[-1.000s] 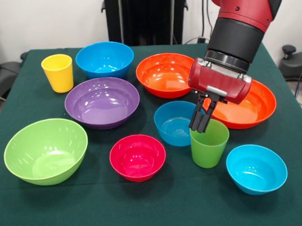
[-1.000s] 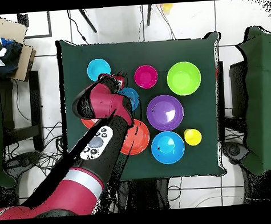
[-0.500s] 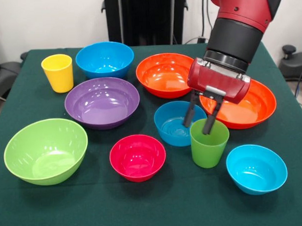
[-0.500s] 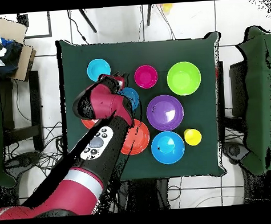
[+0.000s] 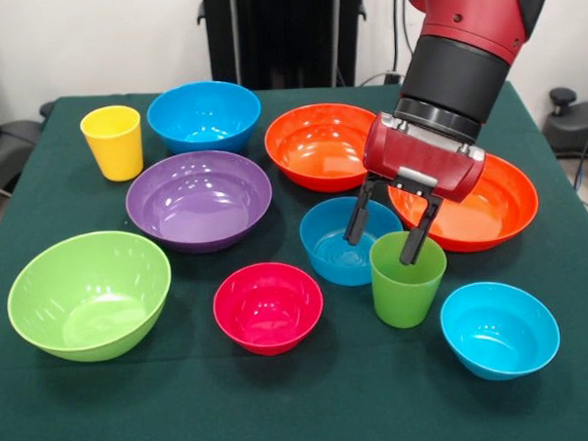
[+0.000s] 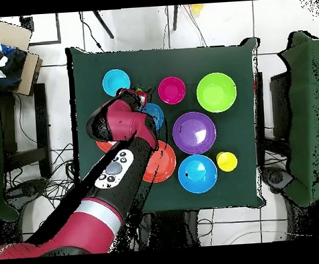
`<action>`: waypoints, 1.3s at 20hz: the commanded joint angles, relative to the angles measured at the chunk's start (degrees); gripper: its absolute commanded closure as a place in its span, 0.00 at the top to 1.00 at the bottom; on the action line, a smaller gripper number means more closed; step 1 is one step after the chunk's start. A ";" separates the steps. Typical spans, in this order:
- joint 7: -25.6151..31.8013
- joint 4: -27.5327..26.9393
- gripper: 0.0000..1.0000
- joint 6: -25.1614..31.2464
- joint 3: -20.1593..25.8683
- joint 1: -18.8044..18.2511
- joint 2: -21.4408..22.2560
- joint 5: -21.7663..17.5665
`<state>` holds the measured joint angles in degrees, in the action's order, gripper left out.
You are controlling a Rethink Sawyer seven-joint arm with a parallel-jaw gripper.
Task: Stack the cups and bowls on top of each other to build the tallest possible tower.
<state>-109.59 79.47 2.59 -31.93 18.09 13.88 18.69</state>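
My gripper (image 5: 381, 250) stands open over the light green cup (image 5: 406, 292). One finger (image 5: 415, 237) hovers above the cup's mouth. The other finger (image 5: 356, 221) hangs outside the rim, above the small blue bowl (image 5: 332, 246). The cup stands upright on the cloth between that bowl and the cyan bowl (image 5: 499, 329). A pink-red bowl (image 5: 268, 307) sits to the left. Two orange bowls (image 5: 322, 144) (image 5: 494, 212) lie behind the gripper. The yellow cup (image 5: 113, 140) stands far left. No tower stands; every piece sits apart. In the overhead view the arm (image 6: 121, 126) hides the gripper.
A purple bowl (image 5: 198, 198), a lime green bowl (image 5: 89, 293) and a large blue bowl (image 5: 204, 115) fill the left half of the green-clothed table (image 5: 312, 405). Overhead, the same bowls show: purple bowl (image 6: 194, 132), lime bowl (image 6: 217, 92).
The fingers were shut together at the green cup's rim; they have spread wide, one above the cup and one outside it. The arm has hardly moved.
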 commanded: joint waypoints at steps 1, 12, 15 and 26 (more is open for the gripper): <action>-8.26 1.75 1.00 2.24 7.20 -0.89 -0.21 -0.76; -8.81 -0.18 1.00 -0.14 6.86 -0.64 -3.59 -0.08; -9.13 -0.71 1.00 -0.58 6.29 -0.14 -4.56 0.35; -9.02 -2.26 1.00 -3.30 5.20 0.56 -7.60 0.69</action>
<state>-109.59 79.45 1.34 -31.94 18.33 10.29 18.75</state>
